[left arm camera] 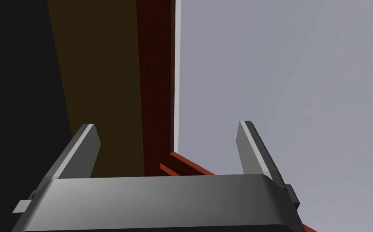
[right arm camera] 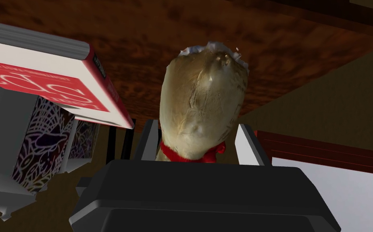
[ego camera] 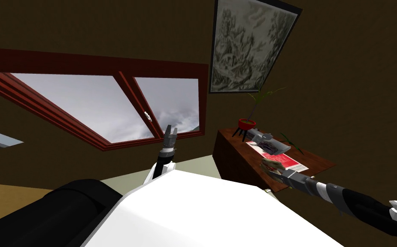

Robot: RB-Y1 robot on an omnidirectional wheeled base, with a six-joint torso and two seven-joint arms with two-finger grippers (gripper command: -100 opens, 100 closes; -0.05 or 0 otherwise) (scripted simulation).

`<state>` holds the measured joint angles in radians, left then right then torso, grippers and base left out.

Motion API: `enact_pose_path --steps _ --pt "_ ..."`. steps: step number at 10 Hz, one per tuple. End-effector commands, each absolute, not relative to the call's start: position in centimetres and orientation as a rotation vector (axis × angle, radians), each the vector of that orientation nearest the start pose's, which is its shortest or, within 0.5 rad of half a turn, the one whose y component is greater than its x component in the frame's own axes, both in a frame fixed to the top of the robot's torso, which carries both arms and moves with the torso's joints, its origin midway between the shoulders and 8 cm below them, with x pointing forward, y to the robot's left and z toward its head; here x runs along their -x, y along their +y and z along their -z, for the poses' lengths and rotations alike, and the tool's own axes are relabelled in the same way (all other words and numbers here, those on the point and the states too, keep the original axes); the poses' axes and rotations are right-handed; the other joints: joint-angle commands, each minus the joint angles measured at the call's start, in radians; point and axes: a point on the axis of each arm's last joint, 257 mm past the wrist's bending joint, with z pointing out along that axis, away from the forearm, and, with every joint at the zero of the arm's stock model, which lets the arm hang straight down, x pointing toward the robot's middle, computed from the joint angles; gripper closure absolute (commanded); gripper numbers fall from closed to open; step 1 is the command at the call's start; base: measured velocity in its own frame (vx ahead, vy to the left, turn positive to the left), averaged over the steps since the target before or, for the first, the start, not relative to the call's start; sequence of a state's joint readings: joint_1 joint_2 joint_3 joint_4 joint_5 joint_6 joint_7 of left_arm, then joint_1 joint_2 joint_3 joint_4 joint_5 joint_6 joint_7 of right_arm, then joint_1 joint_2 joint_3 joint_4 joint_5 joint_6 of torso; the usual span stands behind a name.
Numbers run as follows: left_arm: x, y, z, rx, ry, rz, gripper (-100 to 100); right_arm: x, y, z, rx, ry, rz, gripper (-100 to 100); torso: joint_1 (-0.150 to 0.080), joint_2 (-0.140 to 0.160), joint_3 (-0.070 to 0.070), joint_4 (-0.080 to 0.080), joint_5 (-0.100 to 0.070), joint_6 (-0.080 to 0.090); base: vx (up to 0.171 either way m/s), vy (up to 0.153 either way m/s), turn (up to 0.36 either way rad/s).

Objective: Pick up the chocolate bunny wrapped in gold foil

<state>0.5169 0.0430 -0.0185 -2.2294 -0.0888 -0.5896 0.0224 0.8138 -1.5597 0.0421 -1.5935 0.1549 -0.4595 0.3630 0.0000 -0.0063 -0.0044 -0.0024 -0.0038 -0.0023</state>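
Note:
The gold-foil bunny (right arm camera: 203, 104) with a red ribbon at its neck sits between the fingers of my right gripper (right arm camera: 197, 129), which press its sides just above the ribbon. In the head view the bunny (ego camera: 271, 162) and my right gripper (ego camera: 275, 170) are at the near edge of the dark wooden table (ego camera: 315, 162). Whether the bunny still touches the tabletop is unclear. My left gripper (ego camera: 171, 130) is raised in front of the window, and its fingers stand open with nothing between them (left arm camera: 167, 127).
A red and white book (right arm camera: 60, 86) lies beside the bunny, with a grey patterned box (right arm camera: 40, 137) behind it. A plant in a red pot (ego camera: 246, 123) stands at the table's far corner. A framed picture (ego camera: 249, 47) hangs on the brown wall.

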Motion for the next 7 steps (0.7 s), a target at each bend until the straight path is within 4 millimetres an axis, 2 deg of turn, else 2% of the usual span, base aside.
enact_pose_path --steps 1,4,7 --pt "-34.0 25.8 -1.1 0.560 0.683 1.294 0 -28.3 -51.8 28.1 0.562 2.317 -0.097 100 0.000 0.000 0.000 0.000 0.000 0.000 -0.044 -0.016 0.069" --pt "-34.0 25.8 -1.1 0.560 0.683 1.294 0 -29.4 -51.8 27.7 0.551 2.324 -0.086 100 -0.001 0.006 0.003 0.001 -0.001 -0.001 -0.104 -0.025 0.071" --pt "-34.0 25.8 -1.1 0.560 0.683 1.294 0 -30.1 -51.7 27.4 0.529 2.330 -0.083 100 -0.001 0.003 0.002 0.001 -0.001 0.000 -0.050 -0.020 0.038"
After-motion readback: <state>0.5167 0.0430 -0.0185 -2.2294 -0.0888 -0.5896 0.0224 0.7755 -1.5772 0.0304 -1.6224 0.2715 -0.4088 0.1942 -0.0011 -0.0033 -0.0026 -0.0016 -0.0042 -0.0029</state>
